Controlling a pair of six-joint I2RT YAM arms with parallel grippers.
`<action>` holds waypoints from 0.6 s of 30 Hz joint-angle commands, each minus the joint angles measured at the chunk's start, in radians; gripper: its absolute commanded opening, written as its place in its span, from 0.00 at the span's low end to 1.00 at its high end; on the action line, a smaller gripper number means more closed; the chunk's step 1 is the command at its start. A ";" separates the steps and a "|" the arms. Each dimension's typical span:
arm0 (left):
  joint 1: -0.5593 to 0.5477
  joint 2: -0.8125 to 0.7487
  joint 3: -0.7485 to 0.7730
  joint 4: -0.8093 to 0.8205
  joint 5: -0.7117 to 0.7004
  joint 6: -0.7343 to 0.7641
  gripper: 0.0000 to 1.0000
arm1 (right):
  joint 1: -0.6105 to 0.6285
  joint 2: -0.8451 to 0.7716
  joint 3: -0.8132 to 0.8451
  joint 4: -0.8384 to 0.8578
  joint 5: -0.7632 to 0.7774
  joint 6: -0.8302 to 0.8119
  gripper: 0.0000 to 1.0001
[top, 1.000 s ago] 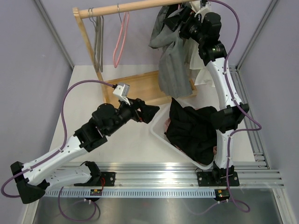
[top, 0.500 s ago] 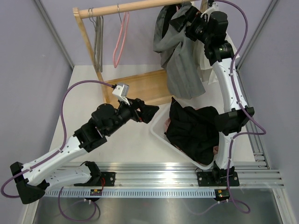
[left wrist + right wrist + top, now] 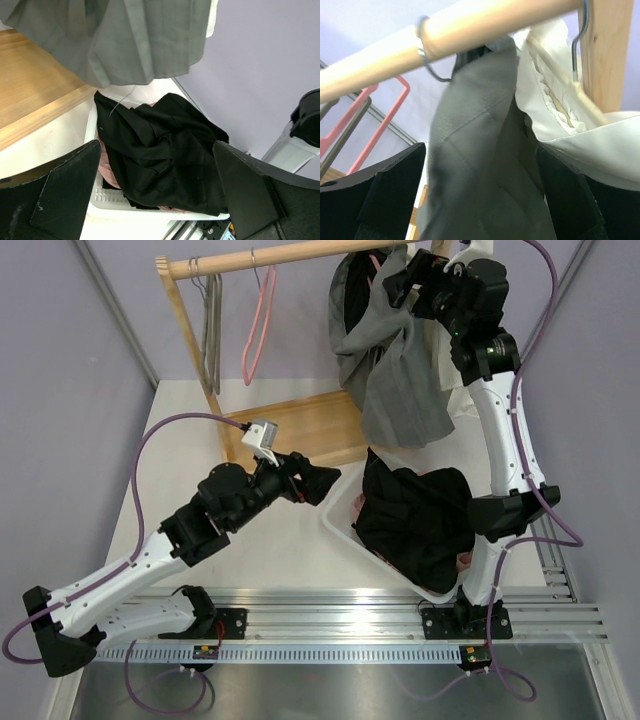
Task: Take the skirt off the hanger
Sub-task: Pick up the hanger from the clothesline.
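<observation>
The grey skirt (image 3: 395, 370) hangs from a metal hanger hook (image 3: 427, 55) on the wooden rail (image 3: 280, 254). It also shows in the left wrist view (image 3: 135, 40) and the right wrist view (image 3: 485, 165). My right gripper (image 3: 405, 285) is up at the rail. It is open, its fingers wide apart on either side of the skirt's upper part (image 3: 480, 155). My left gripper (image 3: 325, 480) is open and empty (image 3: 156, 145). It hovers over the table just left of the basket and points at it.
A white basket (image 3: 345, 520) holds black clothing (image 3: 410, 520) with some pink beneath. A white garment (image 3: 455, 390) hangs right of the skirt. A pink hanger (image 3: 255, 330) and a grey hanger (image 3: 212, 330) hang further left. The rack's wooden base (image 3: 310, 425) lies behind.
My right arm has moved up and to the right, and the skirt has swung to the right with it. My left arm has not moved.
</observation>
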State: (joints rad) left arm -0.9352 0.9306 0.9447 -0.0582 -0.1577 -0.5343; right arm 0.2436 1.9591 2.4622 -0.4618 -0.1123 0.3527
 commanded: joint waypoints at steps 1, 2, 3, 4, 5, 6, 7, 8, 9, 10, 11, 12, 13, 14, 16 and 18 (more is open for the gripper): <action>0.001 -0.004 -0.007 0.051 -0.011 -0.015 0.99 | 0.010 -0.086 0.014 0.034 0.000 -0.069 0.99; 0.003 -0.004 -0.007 0.051 -0.011 -0.015 0.99 | 0.011 -0.088 0.017 0.032 -0.018 -0.067 1.00; 0.003 -0.009 -0.009 0.051 -0.009 -0.016 0.99 | 0.010 -0.091 0.027 0.031 -0.026 -0.070 0.99; 0.001 -0.012 -0.012 0.052 -0.011 -0.016 0.99 | 0.010 -0.091 0.030 0.029 -0.029 -0.073 1.00; 0.001 -0.015 -0.014 0.051 -0.013 -0.018 0.99 | 0.010 -0.092 0.034 0.029 -0.027 -0.072 0.99; 0.001 -0.016 -0.021 0.052 -0.014 -0.018 0.99 | 0.010 -0.089 0.040 0.032 -0.029 -0.070 1.00; 0.001 -0.022 -0.024 0.052 -0.014 -0.019 0.99 | 0.010 -0.085 0.044 0.032 -0.033 -0.061 0.99; 0.003 -0.024 -0.026 0.054 -0.016 -0.020 0.99 | 0.013 -0.077 0.055 0.025 -0.044 -0.054 0.99; 0.001 -0.024 -0.027 0.054 -0.016 -0.020 0.99 | 0.016 -0.056 0.088 0.020 -0.049 -0.049 1.00; 0.001 -0.023 -0.026 0.054 -0.014 -0.021 0.99 | 0.031 -0.037 0.109 0.003 -0.046 -0.049 1.00; 0.003 -0.019 -0.026 0.054 -0.011 -0.020 0.99 | 0.039 -0.019 0.135 -0.003 -0.034 -0.052 0.99; 0.003 -0.019 -0.023 0.054 -0.009 -0.020 0.99 | 0.048 0.025 0.185 -0.011 -0.024 -0.055 1.00; 0.001 -0.021 -0.023 0.054 -0.008 -0.023 0.99 | 0.060 0.050 0.210 -0.020 -0.014 -0.060 0.99; 0.001 -0.021 -0.023 0.054 -0.008 -0.023 0.99 | 0.066 0.070 0.231 -0.017 0.002 -0.063 0.99; 0.001 -0.027 -0.026 0.052 -0.009 -0.029 0.99 | 0.072 0.110 0.238 0.023 0.026 -0.078 0.99; 0.003 -0.036 -0.032 0.049 -0.016 -0.029 0.99 | 0.075 0.142 0.244 0.038 0.057 -0.086 0.99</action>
State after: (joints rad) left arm -0.9352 0.9241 0.9218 -0.0582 -0.1574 -0.5522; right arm 0.3077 2.0380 2.6793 -0.4507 -0.1093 0.2981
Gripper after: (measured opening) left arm 0.985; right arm 0.993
